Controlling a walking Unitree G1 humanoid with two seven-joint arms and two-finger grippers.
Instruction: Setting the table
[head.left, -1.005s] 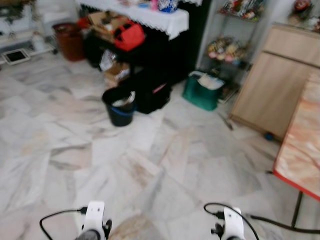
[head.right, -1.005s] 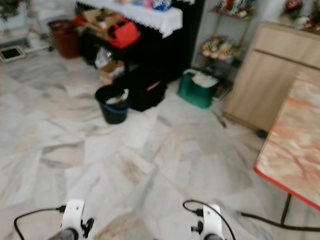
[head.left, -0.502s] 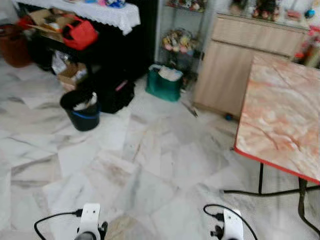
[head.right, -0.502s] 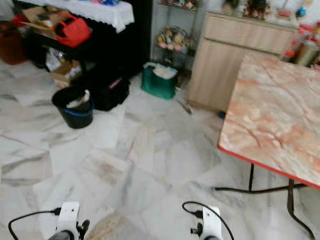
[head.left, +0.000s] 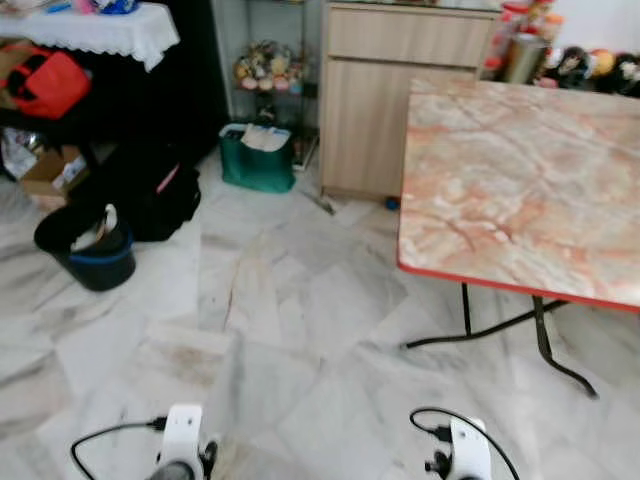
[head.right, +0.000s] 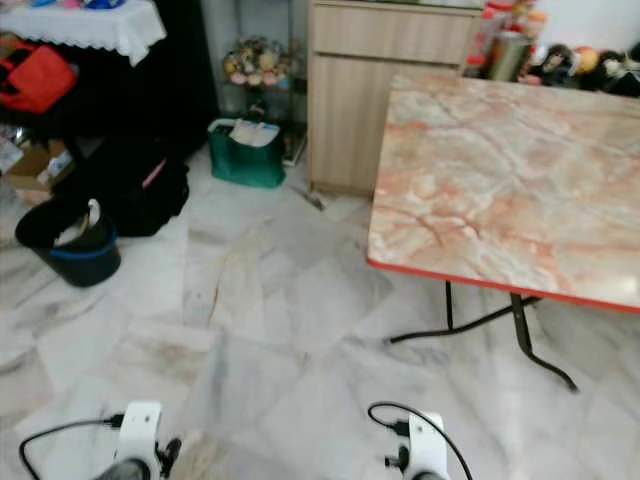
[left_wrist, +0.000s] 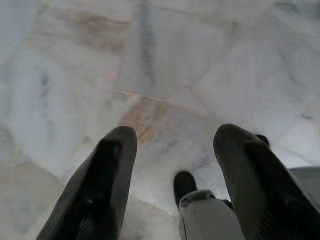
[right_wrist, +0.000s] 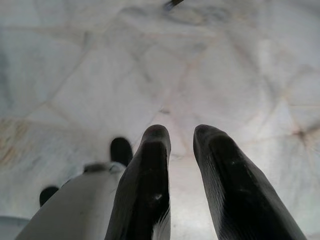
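Both arms hang low at the robot's sides, pointing down at the marble floor.

Left gripper: fingers spread wide apart, released, holding nothing. Pale veined tile lies beyond the fingertips, with a brownish stain just ahead of them. One of the robot's own feet shows between the two fingers.

Right gripper: fingers nearly parallel with a narrow gap between them, nothing held in that gap. Grey-white tile lies beyond the fingertips; part of the robot's leg and foot sits beside the fingers.

Task item: the table, with a pink-orange marbled top, red edge and black folding legs, stands ahead of the right gripper and off to its right side, well apart from both grippers. The visible part of its top is bare.

Other items, all well ahead of the grippers:
- Wooden cabinet, against the far wall, touching or just behind the table's far left corner; which of the two cannot be told.
- Green bag, on the floor just left of the cabinet.
- Black bucket with a blue band, ahead of the left gripper and to its left.
- Black bag, just beyond the bucket.
- Red bag, far left, under a shelf with a white lace cloth.
- Jars and small objects, blurred, behind the table's far edge
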